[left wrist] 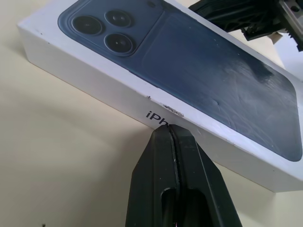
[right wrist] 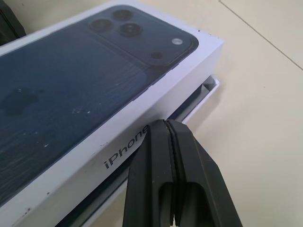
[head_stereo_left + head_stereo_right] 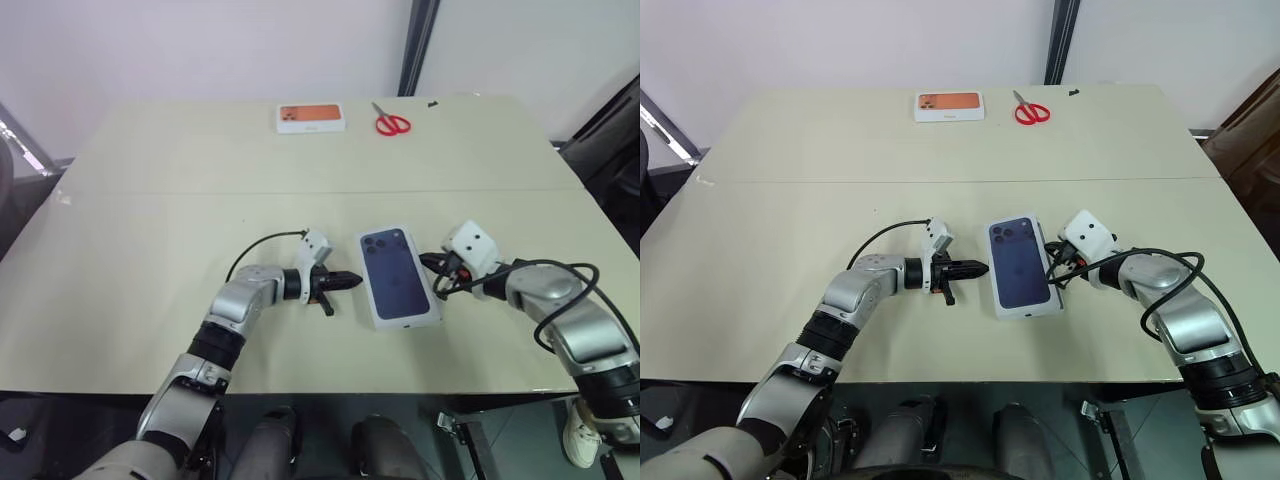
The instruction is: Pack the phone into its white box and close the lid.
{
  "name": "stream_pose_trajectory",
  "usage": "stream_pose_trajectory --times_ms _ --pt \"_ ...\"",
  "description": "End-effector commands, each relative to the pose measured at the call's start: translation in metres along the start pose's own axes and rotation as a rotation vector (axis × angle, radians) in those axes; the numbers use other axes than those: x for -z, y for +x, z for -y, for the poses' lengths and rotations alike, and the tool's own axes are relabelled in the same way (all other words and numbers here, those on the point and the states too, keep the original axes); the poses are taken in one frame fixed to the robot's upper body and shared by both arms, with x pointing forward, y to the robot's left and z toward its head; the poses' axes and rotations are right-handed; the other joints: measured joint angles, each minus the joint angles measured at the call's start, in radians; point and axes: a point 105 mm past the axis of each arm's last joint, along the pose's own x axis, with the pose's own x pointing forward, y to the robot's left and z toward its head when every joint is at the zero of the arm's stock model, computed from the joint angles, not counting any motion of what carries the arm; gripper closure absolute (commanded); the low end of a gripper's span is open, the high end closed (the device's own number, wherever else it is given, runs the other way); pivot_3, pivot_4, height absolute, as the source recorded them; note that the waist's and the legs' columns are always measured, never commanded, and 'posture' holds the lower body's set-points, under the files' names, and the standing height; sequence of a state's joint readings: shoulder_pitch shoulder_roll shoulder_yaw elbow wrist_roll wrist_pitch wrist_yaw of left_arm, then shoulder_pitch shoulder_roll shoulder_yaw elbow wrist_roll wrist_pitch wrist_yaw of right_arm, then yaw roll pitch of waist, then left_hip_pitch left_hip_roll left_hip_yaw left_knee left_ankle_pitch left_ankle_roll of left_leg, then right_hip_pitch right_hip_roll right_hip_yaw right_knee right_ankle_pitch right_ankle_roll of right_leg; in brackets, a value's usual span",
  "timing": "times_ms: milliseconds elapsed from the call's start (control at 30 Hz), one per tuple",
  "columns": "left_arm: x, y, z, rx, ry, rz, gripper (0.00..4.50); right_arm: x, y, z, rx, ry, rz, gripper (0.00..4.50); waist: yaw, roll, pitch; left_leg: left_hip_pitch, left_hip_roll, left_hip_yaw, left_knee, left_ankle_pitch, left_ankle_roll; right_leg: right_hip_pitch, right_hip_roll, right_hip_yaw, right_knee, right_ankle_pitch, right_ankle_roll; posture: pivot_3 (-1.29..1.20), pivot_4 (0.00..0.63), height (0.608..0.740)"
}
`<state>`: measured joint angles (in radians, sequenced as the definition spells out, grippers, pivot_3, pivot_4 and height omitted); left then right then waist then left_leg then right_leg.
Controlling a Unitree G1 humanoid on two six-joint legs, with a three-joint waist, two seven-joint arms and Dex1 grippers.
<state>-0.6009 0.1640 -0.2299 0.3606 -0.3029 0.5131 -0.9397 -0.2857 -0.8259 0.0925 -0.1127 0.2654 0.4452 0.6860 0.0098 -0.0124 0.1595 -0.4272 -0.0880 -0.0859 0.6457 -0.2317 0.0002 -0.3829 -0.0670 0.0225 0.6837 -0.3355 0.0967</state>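
The lid (image 3: pixel 397 274), white with a dark blue phone printed on top, lies over the white box near the table's front middle. A corner of the white box (image 2: pixel 206 93) sticks out beneath the lid, so the lid sits a little off the base. The phone is hidden. My left gripper (image 3: pixel 352 281) is shut and empty, its tips at the lid's left long wall (image 1: pixel 94 80). My right gripper (image 3: pixel 436 270) is shut and empty too, with its tips against the lid's right long wall (image 2: pixel 85 165).
A white box with an orange picture (image 3: pixel 311 117) and red scissors (image 3: pixel 392 123) lie at the far edge of the beige table (image 3: pixel 150 230). A seam crosses the tabletop halfway back. The table's front edge runs just below the box.
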Motion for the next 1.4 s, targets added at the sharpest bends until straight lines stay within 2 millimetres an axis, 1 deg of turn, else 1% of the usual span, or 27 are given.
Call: stream_pose_trajectory --times_ms 33,133,233,300,333,400,467,533,600,667,900,1067,1167,1300,1400 --pt "-0.021 0.003 0.008 0.034 0.039 0.058 4.50 -0.009 -0.006 0.002 0.008 -0.034 0.028 4.46 0.000 0.000 0.000 0.000 0.000 0.000 0.000 0.000 0.000 0.000 0.000 0.000 0.000 0.000 0.000 0.00 0.150 0.734" --pt "-0.030 0.003 0.012 0.048 0.046 0.082 4.50 -0.007 -0.007 0.003 0.013 -0.038 0.021 4.46 0.000 0.000 0.000 0.000 0.000 0.000 0.000 0.000 0.000 0.000 0.000 0.000 0.000 0.000 0.000 0.00 0.150 0.734" --pt "-0.032 0.002 0.014 0.053 0.043 0.087 4.50 -0.007 -0.009 0.004 0.022 -0.041 0.022 4.46 0.001 0.000 0.000 0.000 0.000 0.000 0.000 0.000 0.000 0.000 0.000 0.000 0.000 0.000 0.000 0.00 0.150 0.734" --pt "-0.030 0.001 0.013 0.048 0.039 0.084 4.50 -0.008 -0.009 0.008 0.042 -0.040 0.026 4.46 0.001 0.000 0.000 0.000 0.000 0.000 0.000 0.000 0.000 0.000 0.000 0.000 0.000 0.000 0.000 0.00 0.150 0.734" --pt "-0.026 0.000 0.012 0.044 0.047 0.070 4.50 -0.007 -0.010 0.009 0.043 -0.045 0.023 4.46 0.001 0.000 0.000 0.000 0.000 0.000 0.000 0.000 0.000 0.000 0.000 0.000 0.000 0.000 0.000 0.00 0.150 0.734" --pt "-0.020 -0.001 0.011 0.039 0.051 0.053 4.50 -0.005 -0.010 0.008 0.035 -0.057 0.011 4.46 0.001 0.000 0.000 0.000 0.000 0.000 0.000 0.000 0.000 0.000 0.000 0.000 0.000 0.000 0.000 0.00 0.150 0.734" --pt "-0.019 -0.001 0.011 0.034 0.048 0.054 4.50 -0.004 -0.011 0.007 0.031 -0.059 0.007 4.46 0.001 0.000 0.000 0.000 0.000 0.000 0.000 0.000 0.000 0.000 0.000 0.000 0.000 0.000 0.000 0.00 0.150 0.734" --pt "-0.022 -0.001 0.010 0.022 0.049 0.066 4.50 -0.002 -0.012 0.006 0.027 -0.079 -0.006 4.46 0.001 0.000 0.000 0.000 0.000 0.000 0.000 0.000 0.000 0.000 0.000 0.000 0.000 0.000 0.000 0.00 0.150 0.734" --pt "-0.032 -0.001 0.011 0.026 0.047 0.109 4.50 -0.001 -0.013 0.006 0.028 -0.084 -0.007 4.46 0.001 0.000 0.000 0.000 0.000 0.000 0.000 0.000 0.000 0.000 0.000 0.000 0.000 0.000 0.000 0.00 0.150 0.734" --pt "-0.034 -0.002 0.012 0.028 0.044 0.111 4.50 -0.002 -0.013 0.008 0.031 -0.084 -0.006 4.46 0.001 0.000 0.000 0.000 0.000 0.000 0.000 0.000 0.000 0.000 0.000 0.000 0.000 0.000 0.000 0.00 0.150 0.734" --pt "-0.018 0.003 0.015 0.043 0.029 0.061 4.50 -0.007 -0.014 0.014 0.048 -0.096 0.003 4.46 0.001 0.000 0.000 0.000 0.000 0.000 0.000 0.000 0.000 0.000 0.000 0.000 0.000 0.000 0.000 0.00 0.150 0.734" --pt "-0.023 -0.009 0.012 0.032 0.037 0.061 4.50 -0.009 -0.013 0.015 0.055 -0.095 0.010 4.46 0.000 0.000 0.000 0.000 0.000 0.000 0.000 0.000 0.000 0.000 0.000 0.000 0.000 0.000 0.000 0.00 0.150 0.734" --pt "-0.017 -0.012 0.008 0.015 0.058 0.029 4.50 -0.012 -0.014 0.016 0.053 -0.078 0.021 4.46 0.000 0.000 0.000 0.000 0.000 0.000 0.000 0.000 0.000 0.000 0.000 0.000 0.000 0.000 0.000 0.00 0.150 0.734" --pt "-0.011 -0.011 0.002 -0.003 0.077 0.008 4.50 -0.012 -0.015 0.012 0.028 -0.084 0.016 4.46 0.003 0.000 0.000 0.000 0.000 0.000 0.000 0.000 0.000 0.000 0.000 0.000 0.000 0.000 0.000 0.00 0.150 0.734" --pt "-0.008 -0.005 0.002 -0.001 0.071 0.004 4.50 -0.013 -0.016 0.010 0.016 -0.082 0.019 4.46 0.002 0.000 0.000 0.000 0.000 0.000 0.000 0.000 0.000 0.000 0.000 0.000 0.000 0.000 0.000 0.00 0.150 0.734"
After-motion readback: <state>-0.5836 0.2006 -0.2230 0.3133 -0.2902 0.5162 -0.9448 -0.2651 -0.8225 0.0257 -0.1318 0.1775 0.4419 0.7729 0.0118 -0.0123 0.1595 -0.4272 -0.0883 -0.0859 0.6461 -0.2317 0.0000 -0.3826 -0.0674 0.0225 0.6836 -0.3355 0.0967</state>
